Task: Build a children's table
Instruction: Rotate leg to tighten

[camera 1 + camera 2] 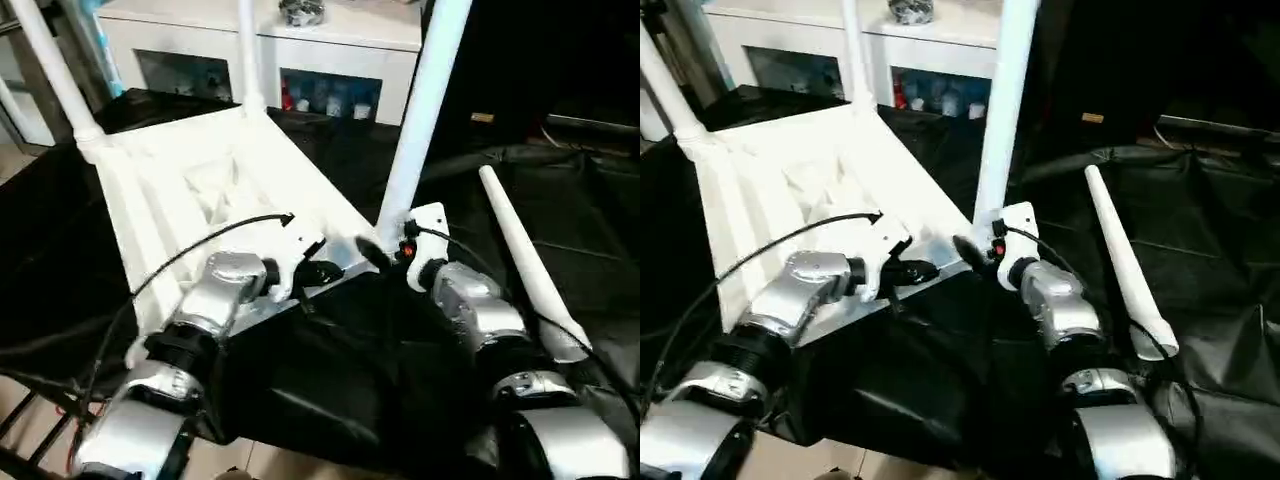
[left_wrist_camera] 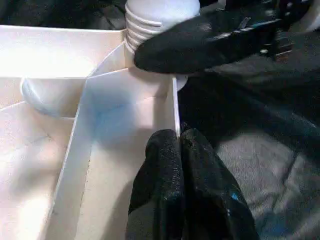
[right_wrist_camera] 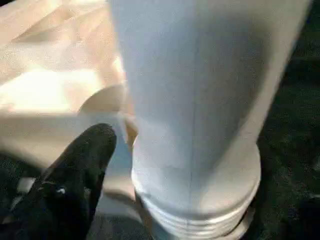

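**Q:** Entry one: where is the table top sitting?

**A:** The table top (image 1: 230, 170) is lying underside up on the black cloth (image 1: 330, 380), ribs showing. Three legs are standing upright in its corner sockets: two far legs (image 1: 55, 65) at about ten and twelve o'clock from the top's middle, and the near leg (image 1: 420, 110) at about four o'clock.

**Q:** And the fourth?

**A:** The loose leg (image 1: 525, 265) is lying flat on the cloth at three o'clock from my right gripper (image 1: 378, 255), apart from the top.

**Q:** State of the grippers?

**A:** My left gripper (image 1: 318, 270) is pressing its fingers (image 2: 165, 165) together, tips right at the thin rim of the near edge — I cannot tell whether the rim wall is actually pinched between them. My right gripper is standing with its jaws apart at the ridged base of the near leg; one finger (image 3: 85, 165) is sitting just beside the leg, not clamping it.

**Q:** Background?

**A:** A white cabinet (image 1: 330, 40) is standing at twelve o'clock, beyond the cloth.
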Available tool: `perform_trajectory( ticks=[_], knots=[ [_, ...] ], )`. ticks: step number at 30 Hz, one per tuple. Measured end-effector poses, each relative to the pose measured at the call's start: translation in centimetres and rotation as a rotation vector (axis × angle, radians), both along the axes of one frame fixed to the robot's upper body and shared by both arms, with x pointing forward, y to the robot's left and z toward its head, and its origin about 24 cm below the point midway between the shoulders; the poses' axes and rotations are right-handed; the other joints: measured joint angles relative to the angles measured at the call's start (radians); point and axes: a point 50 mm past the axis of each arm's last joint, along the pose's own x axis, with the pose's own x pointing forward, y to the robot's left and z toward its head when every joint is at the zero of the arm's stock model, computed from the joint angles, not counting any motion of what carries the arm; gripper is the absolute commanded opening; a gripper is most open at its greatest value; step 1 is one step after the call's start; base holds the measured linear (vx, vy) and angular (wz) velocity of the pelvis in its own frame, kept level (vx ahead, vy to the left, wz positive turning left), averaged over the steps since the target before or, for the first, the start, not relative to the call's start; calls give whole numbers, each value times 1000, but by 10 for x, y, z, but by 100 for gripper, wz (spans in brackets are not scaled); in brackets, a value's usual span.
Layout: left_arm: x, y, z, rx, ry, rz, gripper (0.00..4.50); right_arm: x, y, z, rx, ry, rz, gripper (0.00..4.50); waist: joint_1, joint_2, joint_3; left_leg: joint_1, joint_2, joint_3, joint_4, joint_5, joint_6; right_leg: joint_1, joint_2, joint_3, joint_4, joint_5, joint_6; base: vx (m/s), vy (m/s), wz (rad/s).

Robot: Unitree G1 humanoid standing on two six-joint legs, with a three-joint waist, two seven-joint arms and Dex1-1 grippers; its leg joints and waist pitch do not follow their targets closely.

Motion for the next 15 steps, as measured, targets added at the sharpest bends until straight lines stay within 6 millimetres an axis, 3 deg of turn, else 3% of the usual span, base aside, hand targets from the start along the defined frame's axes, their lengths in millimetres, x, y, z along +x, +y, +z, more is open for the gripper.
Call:
perform_trajectory(
  ticks=[15],
  knots=[
    [-13,27,6,23,46,-221,0,-23,-22,9,-76,11,450,446,25,-1,1,-5,0,1,1,0,0,-2,-1,-1,-2,0,0,0,0,0]
  ],
)
